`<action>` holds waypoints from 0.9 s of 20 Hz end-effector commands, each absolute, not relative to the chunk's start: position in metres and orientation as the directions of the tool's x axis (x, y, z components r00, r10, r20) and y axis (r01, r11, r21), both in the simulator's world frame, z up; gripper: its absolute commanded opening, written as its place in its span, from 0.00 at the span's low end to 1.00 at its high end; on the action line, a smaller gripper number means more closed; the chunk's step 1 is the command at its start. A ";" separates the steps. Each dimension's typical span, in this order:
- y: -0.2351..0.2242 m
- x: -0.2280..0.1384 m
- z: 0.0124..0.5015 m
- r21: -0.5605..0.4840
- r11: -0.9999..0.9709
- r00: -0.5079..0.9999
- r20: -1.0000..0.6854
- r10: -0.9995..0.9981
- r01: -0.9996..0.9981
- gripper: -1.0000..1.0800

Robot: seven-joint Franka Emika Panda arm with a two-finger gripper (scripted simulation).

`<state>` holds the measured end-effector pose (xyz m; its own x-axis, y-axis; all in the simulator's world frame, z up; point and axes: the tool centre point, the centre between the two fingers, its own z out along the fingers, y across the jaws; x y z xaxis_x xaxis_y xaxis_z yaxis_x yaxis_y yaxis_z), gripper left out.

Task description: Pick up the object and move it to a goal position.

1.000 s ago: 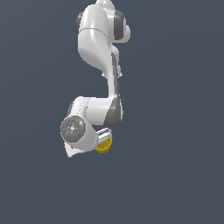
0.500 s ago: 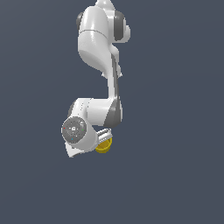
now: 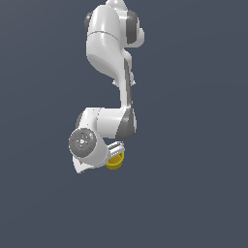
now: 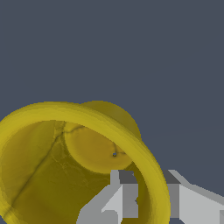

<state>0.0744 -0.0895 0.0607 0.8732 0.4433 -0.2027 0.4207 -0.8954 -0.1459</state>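
The mustard-yellow cup hangs at the end of the arm in the exterior view, just below my gripper, against a plain dark background. In the wrist view the cup fills the lower left of the frame, its open mouth facing the camera. My gripper is shut on the cup's wall at the rim. One grey finger is inside the cup and the other finger is outside it. Only the top of the cup in the exterior view is hidden behind the hand.
The white arm reaches down from the top of the exterior view, with its round wrist flange facing the camera. Only a uniform dark grey background shows around it.
The wrist flange has turned slightly. The cup stays in the grip at about the same place.
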 end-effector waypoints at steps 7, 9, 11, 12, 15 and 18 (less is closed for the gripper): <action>-0.073 0.065 0.090 -0.145 -0.895 0.873 -0.201 0.444 0.422 0.00; -0.067 0.061 0.102 -0.145 -0.895 0.873 -0.201 0.444 0.422 0.00; -0.059 0.056 0.116 -0.144 -0.895 0.873 -0.201 0.445 0.422 0.00; -0.055 0.053 0.124 -0.144 -0.895 0.873 -0.201 0.445 0.422 0.00; -0.040 0.044 0.151 -0.144 -0.895 0.873 -0.201 0.445 0.422 0.00; -0.024 0.033 0.181 -0.144 -0.895 0.873 -0.201 0.445 0.423 0.00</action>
<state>0.0382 -0.0321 0.1645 0.8722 0.4445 -0.2042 0.4219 -0.8949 -0.1457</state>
